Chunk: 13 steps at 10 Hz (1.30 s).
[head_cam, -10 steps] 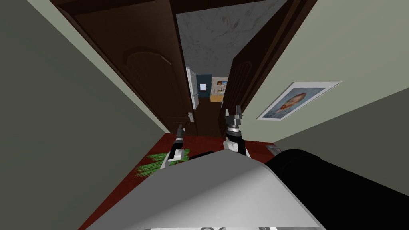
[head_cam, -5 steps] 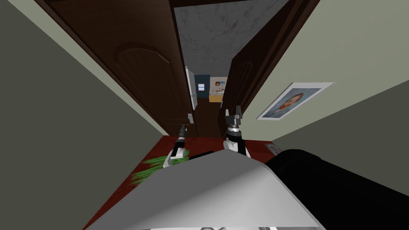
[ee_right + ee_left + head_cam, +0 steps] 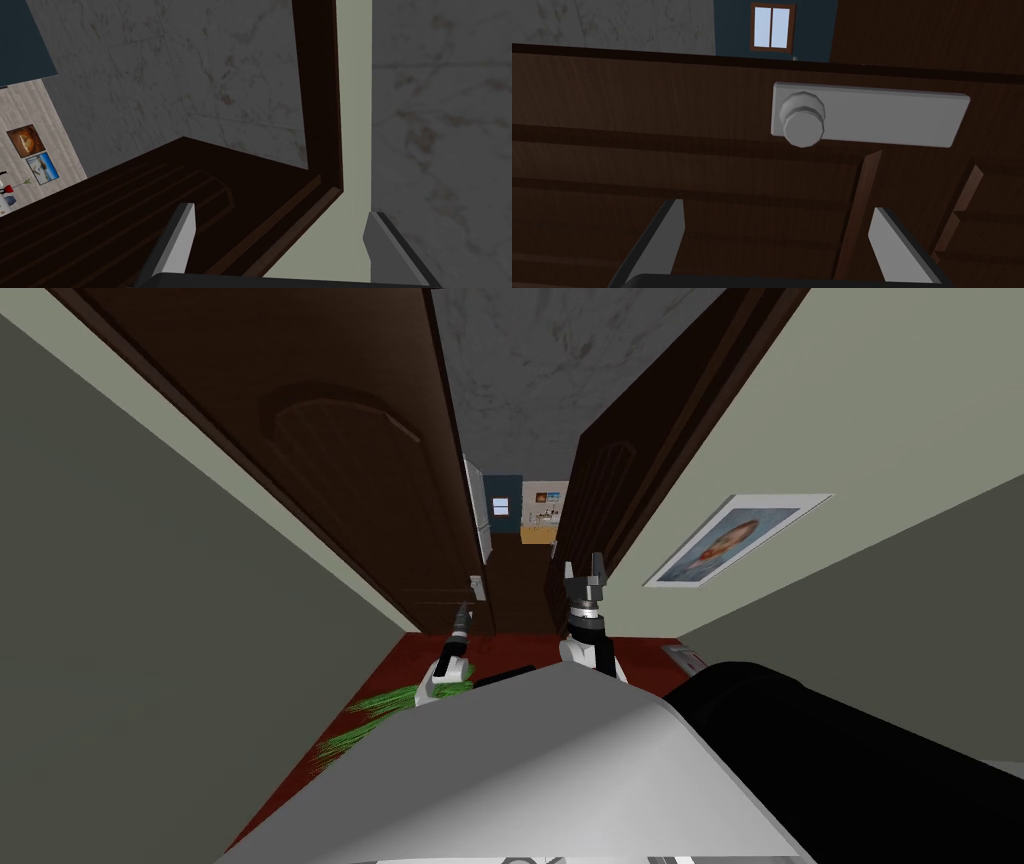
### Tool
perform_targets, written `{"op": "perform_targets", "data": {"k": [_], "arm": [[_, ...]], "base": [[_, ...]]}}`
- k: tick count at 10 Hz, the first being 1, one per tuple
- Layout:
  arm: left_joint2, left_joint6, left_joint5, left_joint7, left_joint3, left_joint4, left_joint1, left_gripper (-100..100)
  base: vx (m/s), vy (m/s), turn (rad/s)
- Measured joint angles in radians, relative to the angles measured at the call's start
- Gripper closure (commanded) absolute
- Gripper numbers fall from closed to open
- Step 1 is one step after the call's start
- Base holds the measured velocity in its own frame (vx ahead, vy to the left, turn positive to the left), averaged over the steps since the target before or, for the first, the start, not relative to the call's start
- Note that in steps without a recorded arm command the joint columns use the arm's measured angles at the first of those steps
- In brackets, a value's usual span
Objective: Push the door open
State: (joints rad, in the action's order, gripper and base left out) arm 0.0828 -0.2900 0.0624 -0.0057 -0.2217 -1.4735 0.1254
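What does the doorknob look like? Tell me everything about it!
The doorknob is plain light grey and round with flat-cut sides. It sticks out from one end of a long grey plate. The plate is fixed to the dark brown door, close to the door's edge. The left gripper faces the door near it with its fingers open. Nothing touches the knob.

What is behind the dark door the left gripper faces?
Past the edge of the door: a grey marbled wall and a blue wall with a small window. The leaf hides whatever lies directly behind it.
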Motion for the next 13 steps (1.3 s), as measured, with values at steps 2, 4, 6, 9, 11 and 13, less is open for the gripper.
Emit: {"op": "perform_targets", "data": {"k": [2, 4, 6, 9, 11, 13], "arm": [[0.002, 0.005, -0.001, 0.005, -0.008, 0.024, -0.014, -100], [0.002, 0.005, -0.002, 0.009, -0.014, 0.054, -0.031, -100], [-0.002, 0.010, -0.005, 0.011, -0.023, 0.082, -0.046, -100], [-0.002, 0.010, -0.005, 0.011, -0.019, 0.092, -0.054, -100], [-0.004, 0.010, -0.004, 0.012, -0.012, 0.103, -0.064, -100], [-0.008, 0.007, -0.004, 0.011, -0.004, 0.120, -0.077, -100]], "base": [[0.042, 0.070, -0.053], [0.136, 0.084, -0.036], [0.086, 0.035, -0.034], [0.162, -0.025, -0.020], [0.200, -0.002, -0.029], [0.194, -0.013, -0.025]]}}
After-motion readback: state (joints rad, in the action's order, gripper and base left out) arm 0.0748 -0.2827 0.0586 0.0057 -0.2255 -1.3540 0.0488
